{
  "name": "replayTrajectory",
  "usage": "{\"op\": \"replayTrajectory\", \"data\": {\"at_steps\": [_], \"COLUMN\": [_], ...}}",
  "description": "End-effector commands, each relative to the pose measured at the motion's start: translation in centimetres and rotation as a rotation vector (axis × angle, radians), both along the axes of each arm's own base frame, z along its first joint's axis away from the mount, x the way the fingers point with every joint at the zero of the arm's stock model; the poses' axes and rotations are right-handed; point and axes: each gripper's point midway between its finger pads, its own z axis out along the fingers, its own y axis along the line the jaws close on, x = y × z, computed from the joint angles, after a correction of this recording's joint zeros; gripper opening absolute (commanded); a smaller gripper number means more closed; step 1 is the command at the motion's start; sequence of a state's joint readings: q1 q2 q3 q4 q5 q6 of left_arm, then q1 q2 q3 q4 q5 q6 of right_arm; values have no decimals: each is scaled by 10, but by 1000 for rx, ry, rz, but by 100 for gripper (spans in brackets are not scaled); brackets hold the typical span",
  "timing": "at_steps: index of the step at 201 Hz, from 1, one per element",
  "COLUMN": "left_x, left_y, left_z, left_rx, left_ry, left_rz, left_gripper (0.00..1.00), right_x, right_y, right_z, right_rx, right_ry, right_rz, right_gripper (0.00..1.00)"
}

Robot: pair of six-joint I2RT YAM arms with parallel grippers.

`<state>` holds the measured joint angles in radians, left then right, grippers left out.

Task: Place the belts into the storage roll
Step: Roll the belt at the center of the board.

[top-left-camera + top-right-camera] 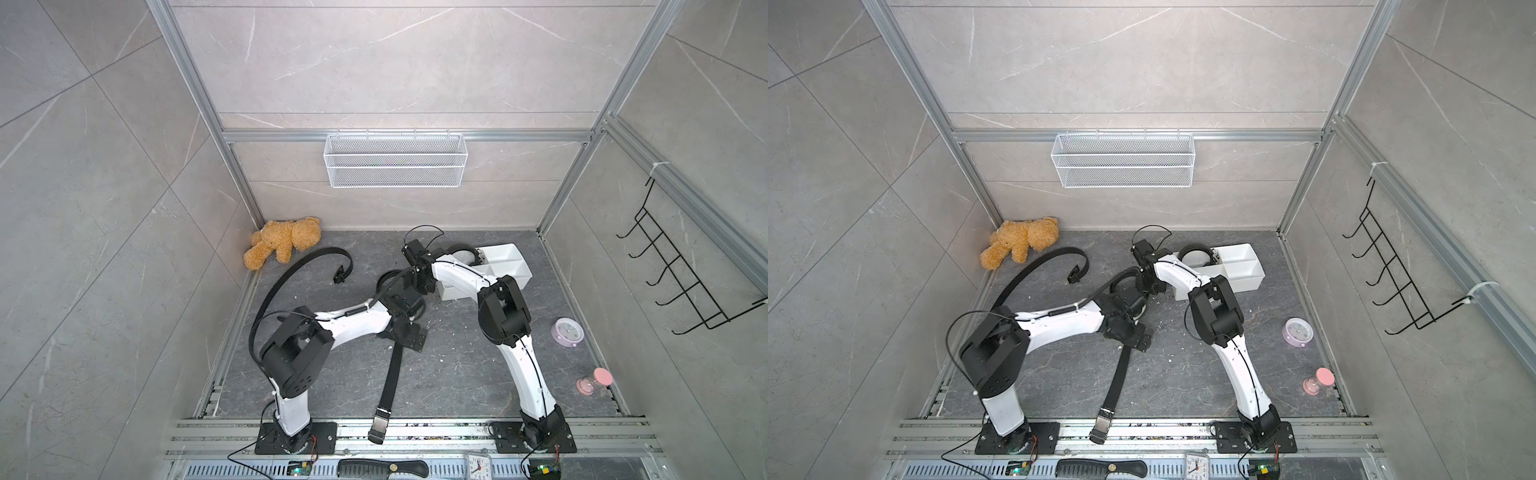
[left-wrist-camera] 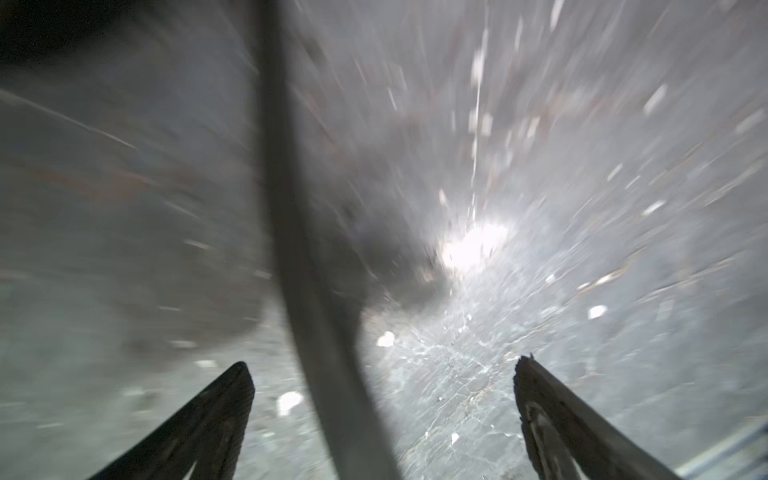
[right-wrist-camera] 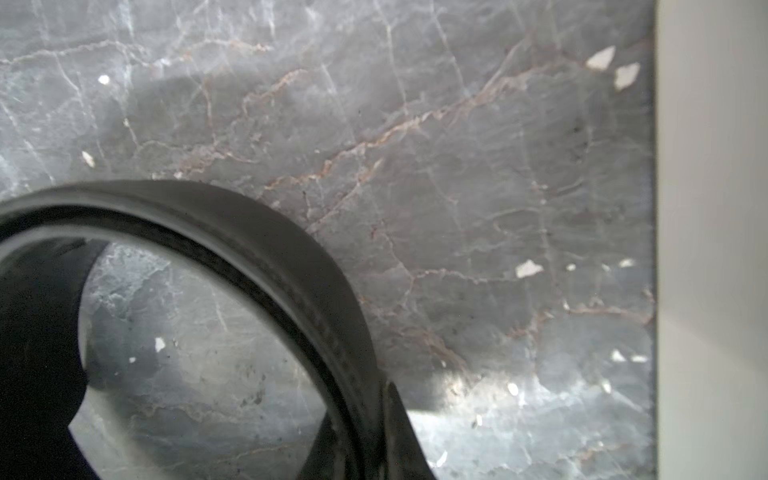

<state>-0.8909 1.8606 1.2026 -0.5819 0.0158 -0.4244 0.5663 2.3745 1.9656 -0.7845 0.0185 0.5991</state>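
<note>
Past the comb (image 1: 382, 468), one belt (image 1: 390, 378) lies flat on the desk (image 1: 457, 374), between the wide-open left fingers (image 2: 216, 415). Its rolled end (image 3: 266, 228) looks pinched by the right fingers (image 1: 420, 283), which are mostly hidden. Just behind them the storage roll (image 1: 511, 270) holds one rolled belt (image 1: 1194, 248); two belts are not in yet, the curved belt (image 1: 328, 250) far beyond the left fingers.

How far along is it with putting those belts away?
About a third. Done: one coiled black belt sits in a compartment of the white plastic divided tray. In hand: the right fingers hold a partly coiled second black belt, whose straight tail apparently runs between the open left fingers. Left: stowing that one, then the long curved black belt lying by the tan teddy bear.
</note>
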Motion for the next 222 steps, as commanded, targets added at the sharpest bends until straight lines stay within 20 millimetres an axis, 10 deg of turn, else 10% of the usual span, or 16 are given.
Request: {"op": "replayTrajectory", "data": {"at_steps": [1,93,154,193,222], "left_x": [17,38,55,63,67], "left_y": [23,141,176,171,166], "left_z": [-13,-12,-4,-5,-6], "left_rx": [130,355,417,394,377], "left_ry": [-51,-6,5,2,0], "left_rz": [95,332,326,268,233], "left_gripper": [97,76,66,1,0], "right_x": [-34,-107,-168,-220,-238], "right_y": [-13,-50,-75,-78,-85], "right_z": [-31,-38,-41,-46,-42], "right_rx": [-68,-164,-218,-267,-299], "right_ry": [154,270,320,359,360], "right_rz": [3,162,224,308,328], "right_gripper": [15,20,20,21,24]}}
